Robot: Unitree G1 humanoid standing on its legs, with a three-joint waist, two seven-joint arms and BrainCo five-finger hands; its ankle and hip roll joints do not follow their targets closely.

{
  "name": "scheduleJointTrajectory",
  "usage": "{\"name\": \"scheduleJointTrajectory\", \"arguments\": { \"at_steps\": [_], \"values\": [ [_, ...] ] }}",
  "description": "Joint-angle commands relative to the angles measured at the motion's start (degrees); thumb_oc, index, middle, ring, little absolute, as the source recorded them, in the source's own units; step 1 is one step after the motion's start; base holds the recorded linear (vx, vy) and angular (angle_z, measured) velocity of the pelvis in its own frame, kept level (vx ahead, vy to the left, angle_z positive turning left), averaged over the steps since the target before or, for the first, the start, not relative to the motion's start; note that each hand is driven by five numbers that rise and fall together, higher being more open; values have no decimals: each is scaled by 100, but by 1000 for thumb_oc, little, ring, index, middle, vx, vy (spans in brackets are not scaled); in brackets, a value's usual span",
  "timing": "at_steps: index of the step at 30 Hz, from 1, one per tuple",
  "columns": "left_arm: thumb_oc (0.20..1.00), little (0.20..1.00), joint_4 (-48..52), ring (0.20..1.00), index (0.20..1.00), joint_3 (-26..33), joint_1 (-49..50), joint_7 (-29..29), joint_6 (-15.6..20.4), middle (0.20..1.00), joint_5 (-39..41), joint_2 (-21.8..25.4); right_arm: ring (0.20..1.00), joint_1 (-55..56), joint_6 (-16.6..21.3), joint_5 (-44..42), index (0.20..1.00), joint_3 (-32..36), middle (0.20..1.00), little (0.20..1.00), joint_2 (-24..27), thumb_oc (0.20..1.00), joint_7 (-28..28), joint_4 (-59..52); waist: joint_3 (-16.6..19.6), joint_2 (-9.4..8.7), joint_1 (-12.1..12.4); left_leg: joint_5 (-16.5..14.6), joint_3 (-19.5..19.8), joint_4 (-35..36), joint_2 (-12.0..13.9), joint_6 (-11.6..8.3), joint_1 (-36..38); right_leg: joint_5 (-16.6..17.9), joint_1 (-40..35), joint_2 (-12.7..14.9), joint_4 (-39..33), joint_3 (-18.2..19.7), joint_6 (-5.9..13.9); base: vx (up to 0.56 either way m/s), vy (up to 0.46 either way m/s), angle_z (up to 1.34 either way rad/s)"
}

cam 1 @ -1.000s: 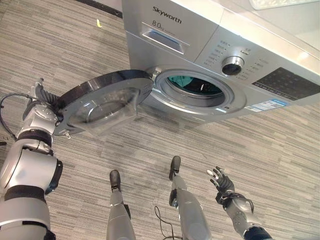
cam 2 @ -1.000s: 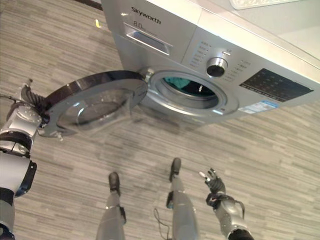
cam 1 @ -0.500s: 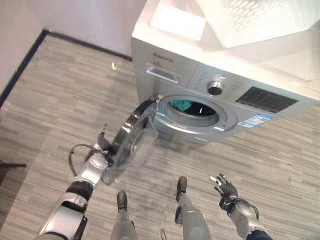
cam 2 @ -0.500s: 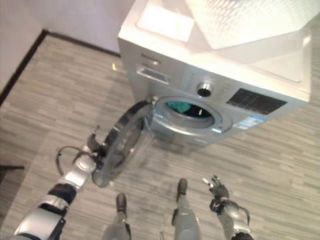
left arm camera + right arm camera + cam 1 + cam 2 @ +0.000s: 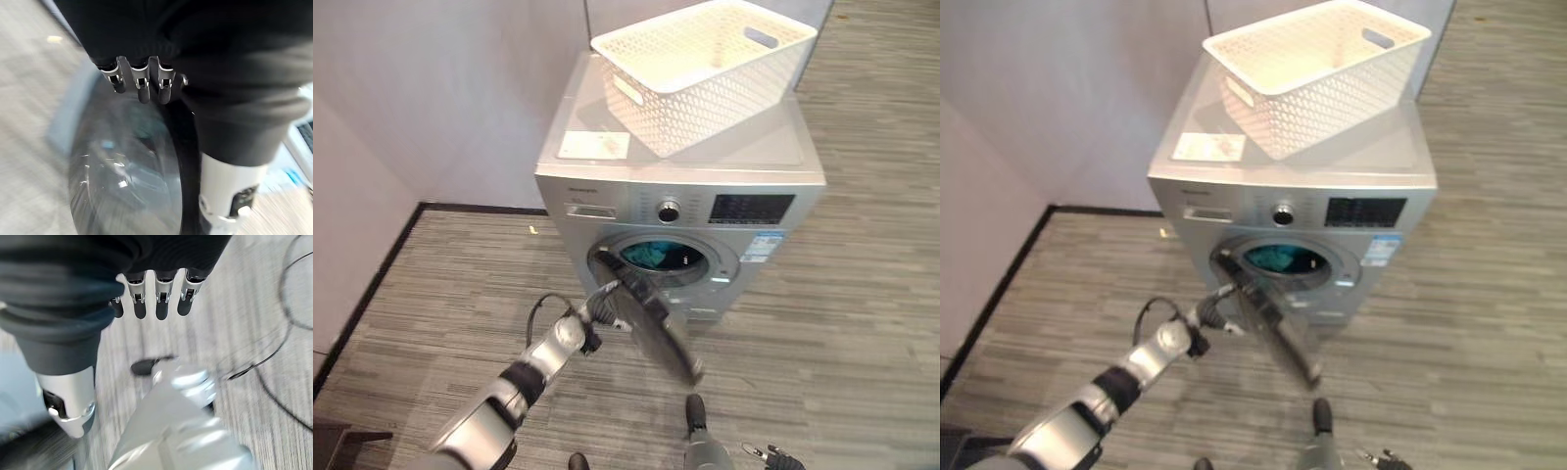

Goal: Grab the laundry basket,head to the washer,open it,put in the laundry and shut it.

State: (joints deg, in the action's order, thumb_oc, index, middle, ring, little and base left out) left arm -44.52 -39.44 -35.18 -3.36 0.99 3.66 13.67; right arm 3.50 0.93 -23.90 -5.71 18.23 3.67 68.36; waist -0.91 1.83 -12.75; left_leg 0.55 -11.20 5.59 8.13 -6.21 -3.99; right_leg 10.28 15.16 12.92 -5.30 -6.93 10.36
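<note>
Here, one washer [image 5: 680,211], one door [image 5: 651,323] ajar, one basket [image 5: 705,69] atop.

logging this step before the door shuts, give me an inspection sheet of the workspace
surface: grey striped floor; white card on the washer top beside the basket.
job's things: washer with its door part open; teal laundry inside the drum; white basket sits on top of the washer, no laundry visible in it.
clutter: small yellow scrap on the floor by the wall.
hands: left hand against the door's outer face, fingers straight; right hand low by the floor, fingers relaxed, holding nothing.
cables: black one looped by the left wrist, thin black ones on the floor by the right hand.
surroundings: pale wall with a dark skirting behind and beside the washer.
</note>
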Motion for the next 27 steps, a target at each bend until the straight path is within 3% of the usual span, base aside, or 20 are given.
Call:
{"name": "scheduleJointTrajectory", "arguments": {
  "at_steps": [1, 10, 16, 17, 18, 19, 23, 27],
  "values": [
    [1000, 1000, -324, 1000, 1000, 323, -1104, -150, 619, 1000, 248, -556, 1000, -45, 112, -48, 1000, 51, 1000, 1000, 88, 1000, -103, -66, -192, -39, -183, -26, 114, -59, 412, -192, 16, -625, -530, 118, 30, 82, 229, 12, -17, -38],
    [1000, 1000, 459, 1000, 1000, 120, -341, 15, 793, 1000, 124, -421, 1000, -68, 252, -126, 1000, -44, 1000, 1000, -87, 1000, -156, -275, -223, -43, -15, -18, 153, -59, 425, -184, 71, -690, -692, 123, 30, -31, 217, 3, -18, -11],
    [1000, 1000, 957, 1000, 1000, 514, 651, 234, 977, 1000, 971, -56, 1000, -85, 297, -64, 1000, -115, 1000, 1000, -242, 1000, -184, -286, -227, -61, 166, 19, 328, -59, 407, -188, 23, -750, -863, 124, 30, -238, 179, -5, -21, 17],
    [1000, 1000, 1087, 1000, 1000, 938, 1341, 442, 1048, 1000, 1587, 117, 1000, -59, 311, 3, 1000, -117, 1000, 1000, -308, 1000, -149, -264, -233, -84, 305, 3, 381, -59, 404, -194, 67, -782, -978, 120, 30, -306, 163, 4, -12, 17],
    [1000, 1000, 1089, 1000, 1000, 939, 1342, 443, 1047, 1000, 1588, 119, 1000, -60, 311, 3, 1000, -118, 1000, 1000, -309, 1000, -149, -264, -219, -85, 302, 11, 384, -59, 400, -193, 47, -776, -959, 123, 30, -307, 163, 7, -24, 18],
    [1000, 1000, 1013, 1000, 1000, 1380, 1929, 630, 1058, 1000, 2087, 207, 1000, -34, 321, 33, 1000, -73, 1000, 1000, -370, 1000, -127, -194, -207, -112, 422, 2, 417, -59, 406, -197, 101, -813, -1069, 115, 30, -353, 148, -1, -12, 16],
    [1000, 1000, 655, 1000, 1000, 1906, 2699, 667, 1053, 1000, 2154, 286, 1000, -4, 315, 71, 1000, 95, 1000, 1000, -419, 1000, -103, 48, -128, -145, 613, -11, 491, -59, 394, -189, 167, -857, -1228, 109, 30, -444, 129, 16, -9, 17],
    [1000, 1000, -472, 1000, 1000, 2477, 3429, 699, 896, 1000, 1813, 247, 1000, -64, 271, 215, 1000, 277, 1000, 1000, -361, 1000, -119, 390, -54, -139, 839, -31, 564, -59, 390, -170, 295, -914, -1463, 127, 30, -577, 114, 4, 15, 13]
  ]
}}
